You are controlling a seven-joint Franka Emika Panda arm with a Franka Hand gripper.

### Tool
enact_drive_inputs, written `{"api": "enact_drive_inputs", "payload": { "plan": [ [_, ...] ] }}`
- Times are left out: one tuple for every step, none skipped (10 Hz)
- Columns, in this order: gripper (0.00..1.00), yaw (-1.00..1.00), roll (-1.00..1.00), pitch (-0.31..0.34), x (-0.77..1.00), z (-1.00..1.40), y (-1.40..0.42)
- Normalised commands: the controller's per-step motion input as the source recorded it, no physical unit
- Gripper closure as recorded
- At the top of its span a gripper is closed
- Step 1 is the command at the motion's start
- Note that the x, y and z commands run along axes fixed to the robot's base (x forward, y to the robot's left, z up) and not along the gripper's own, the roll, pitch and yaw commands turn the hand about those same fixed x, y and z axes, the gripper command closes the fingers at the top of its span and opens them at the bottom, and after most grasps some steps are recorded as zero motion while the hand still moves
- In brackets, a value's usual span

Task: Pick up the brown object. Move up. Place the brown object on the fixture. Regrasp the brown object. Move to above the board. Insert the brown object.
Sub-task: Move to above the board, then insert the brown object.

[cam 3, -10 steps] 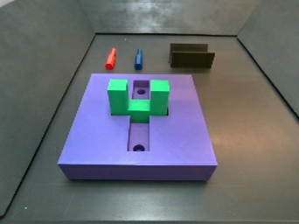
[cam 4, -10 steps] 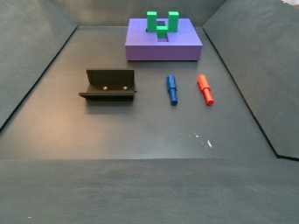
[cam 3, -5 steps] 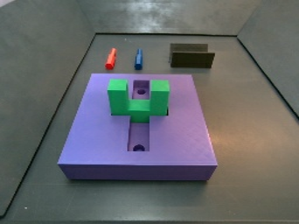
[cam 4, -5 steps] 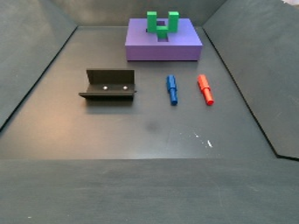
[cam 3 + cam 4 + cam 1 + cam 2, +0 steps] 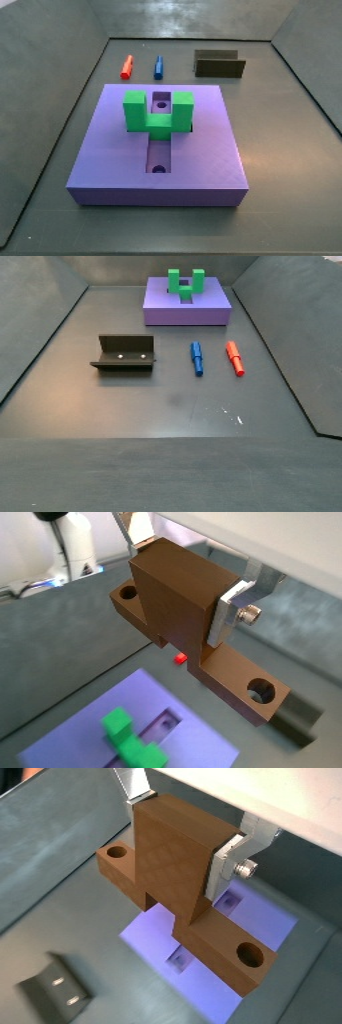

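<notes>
The gripper (image 5: 185, 574) is shut on the brown object (image 5: 181, 602), a bar with a raised middle block and a round hole at each end. It shows in both wrist views and is held high in the air (image 5: 181, 863). The gripper (image 5: 187, 826) does not show in either side view. The purple board (image 5: 120, 160) with its green U-shaped block (image 5: 158, 112) lies below the held piece (image 5: 274, 923) and also shows in a wrist view (image 5: 80, 737). The dark fixture (image 5: 124, 353) stands on the floor apart from the board (image 5: 187, 311); it also shows in a side view (image 5: 219, 65) and a wrist view (image 5: 56, 990).
A red pen (image 5: 235, 357) and a blue pen (image 5: 197, 357) lie side by side on the floor beside the fixture. Both also show in a side view, red (image 5: 127, 66) and blue (image 5: 158, 67). Grey walls enclose the floor.
</notes>
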Motion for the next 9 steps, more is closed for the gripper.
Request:
{"api": "enact_drive_inputs", "payload": {
  "plan": [
    [1.00,0.00,-0.57,-0.032,-0.08,0.00,-0.02],
    [1.00,0.00,-0.39,-0.034,-0.06,0.00,-0.01],
    [1.00,0.00,-0.30,-0.037,-0.05,0.00,0.00],
    [1.00,0.00,0.00,0.000,0.00,-0.02,0.00],
    [1.00,0.00,0.00,0.000,0.00,-0.02,0.00],
    [1.00,0.00,0.00,0.000,0.00,0.00,0.00],
    [1.00,0.00,-0.01,0.000,0.00,-0.01,0.00],
    [1.00,0.00,-0.01,0.000,0.00,-0.01,0.00],
    [1.00,0.00,-0.01,0.000,0.00,-0.02,0.00]
  ]
}}
